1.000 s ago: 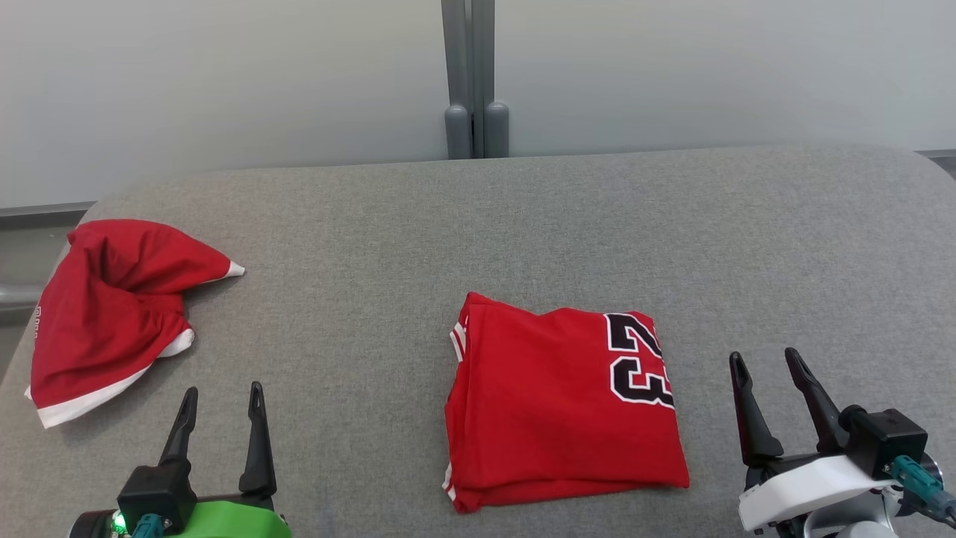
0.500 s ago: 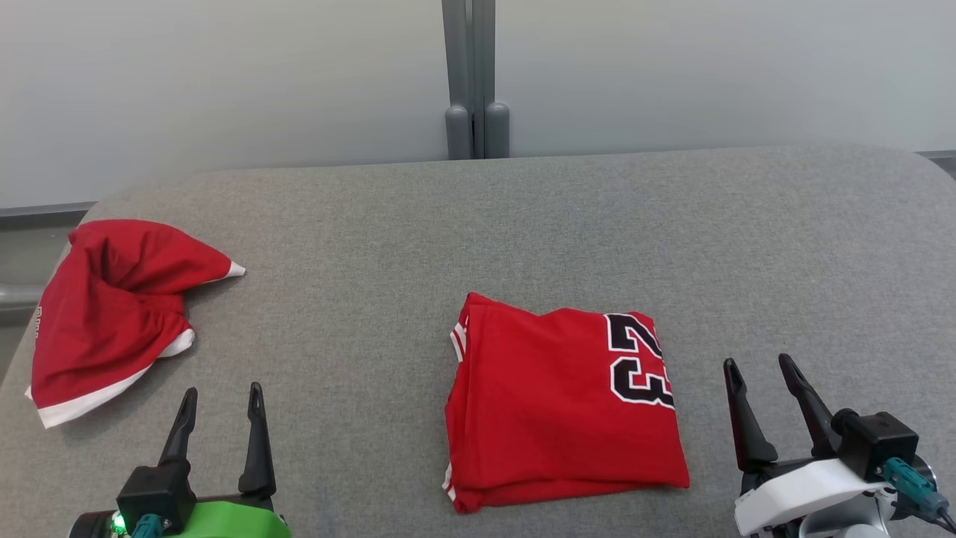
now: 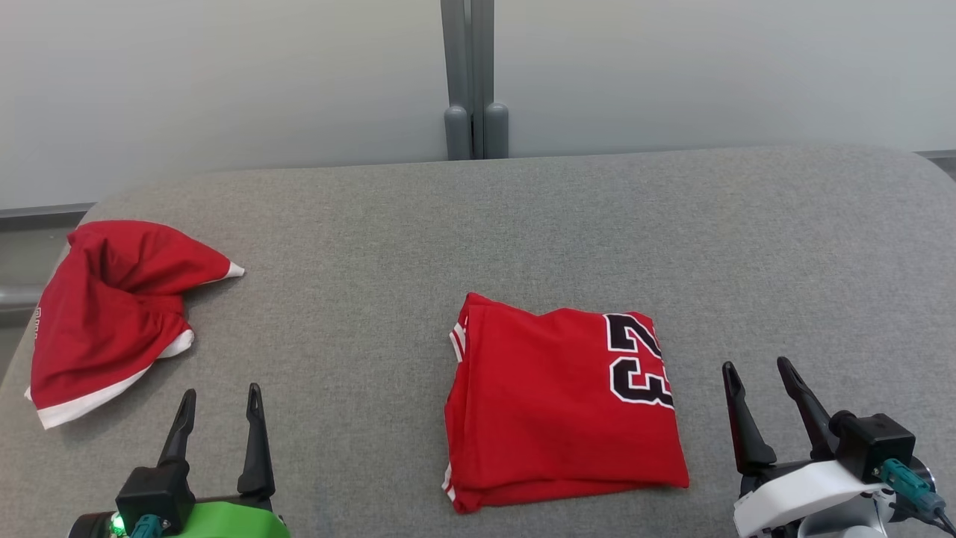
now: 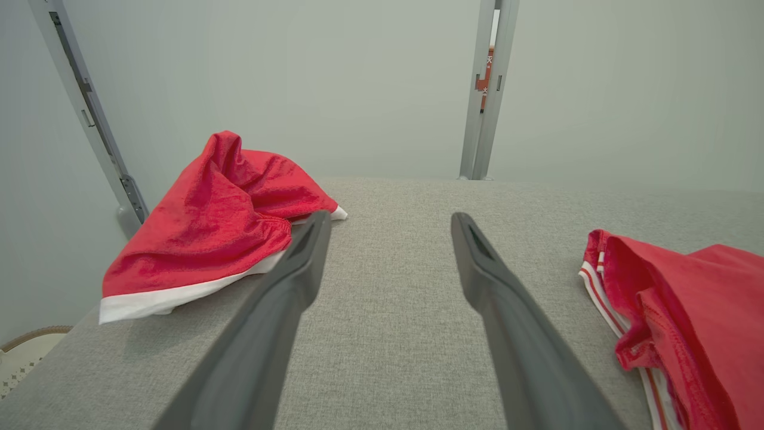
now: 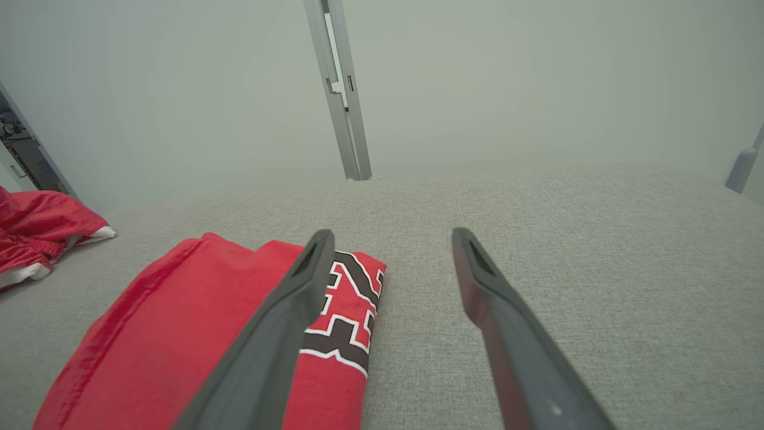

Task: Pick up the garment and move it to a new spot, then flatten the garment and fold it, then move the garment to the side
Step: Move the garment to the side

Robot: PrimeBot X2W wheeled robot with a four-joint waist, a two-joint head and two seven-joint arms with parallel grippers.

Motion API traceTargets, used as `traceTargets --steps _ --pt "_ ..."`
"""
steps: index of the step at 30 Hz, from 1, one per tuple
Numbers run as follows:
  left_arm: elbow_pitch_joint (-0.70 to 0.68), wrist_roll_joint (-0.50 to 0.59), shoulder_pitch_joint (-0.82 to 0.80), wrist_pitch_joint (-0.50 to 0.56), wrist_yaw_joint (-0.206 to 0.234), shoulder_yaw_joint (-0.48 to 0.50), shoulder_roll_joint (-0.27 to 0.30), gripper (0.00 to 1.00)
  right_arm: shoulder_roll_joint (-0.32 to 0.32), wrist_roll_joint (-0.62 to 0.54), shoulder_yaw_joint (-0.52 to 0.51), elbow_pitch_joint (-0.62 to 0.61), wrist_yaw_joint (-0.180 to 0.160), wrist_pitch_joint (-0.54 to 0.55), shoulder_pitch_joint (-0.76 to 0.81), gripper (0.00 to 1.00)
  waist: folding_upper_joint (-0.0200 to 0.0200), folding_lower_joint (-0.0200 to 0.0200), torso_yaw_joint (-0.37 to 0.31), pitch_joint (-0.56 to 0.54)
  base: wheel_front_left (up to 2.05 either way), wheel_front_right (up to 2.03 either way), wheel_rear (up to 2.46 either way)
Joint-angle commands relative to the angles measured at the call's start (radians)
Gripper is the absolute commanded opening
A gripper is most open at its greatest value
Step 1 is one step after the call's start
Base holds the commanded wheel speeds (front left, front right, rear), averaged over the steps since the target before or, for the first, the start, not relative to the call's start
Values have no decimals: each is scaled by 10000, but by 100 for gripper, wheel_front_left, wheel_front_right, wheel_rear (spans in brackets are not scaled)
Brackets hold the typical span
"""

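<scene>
Right gripper (image 3: 756, 365) has drawn back slightly since a second ago; left gripper (image 3: 222, 390) and the cloth haven't moved. Both grippers spread wide, empty. Two red garments: jersey (image 3: 553, 403) folded roughly square, black "23", mid-table; shorts (image 3: 104, 314) crumpled, shiny, white-trimmed, at the left edge. Grey woven table (image 3: 448, 224).

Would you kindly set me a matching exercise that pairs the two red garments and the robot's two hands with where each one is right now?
Things:
1. folded jersey
2. crumpled garment
3. left hand
4. right hand

Places:
A. open, just right of the number 23
B. bunched at the left edge of the grey surface
C. lying flat near the middle
D. open, low on the left, close to the bunched cloth

Pairs: 1-C, 2-B, 3-D, 4-A
</scene>
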Motion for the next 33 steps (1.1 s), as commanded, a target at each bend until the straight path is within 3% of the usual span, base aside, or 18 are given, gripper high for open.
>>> traceTargets --steps 1,14,23,33 --pt "12 7 90 -1 -12 49 17 100 0 -73 -10 35 -5 -29 -3 100 -1 0 5 0 0 0 0" --pt "25 48 90 -1 -23 38 17 100 34 -147 142 195 -5 -29 -95 100 -1 0 5 21 0 0 0" --pt "42 68 -52 -1 -44 -28 17 100 -317 -225 886 563 -5 -29 -1284 100 -1 0 115 216 0 0 0" --pt "6 -62 -330 0 81 -145 17 100 -518 -200 1511 2191 -5 -29 -2777 100 -1 0 338 776 0 0 0"
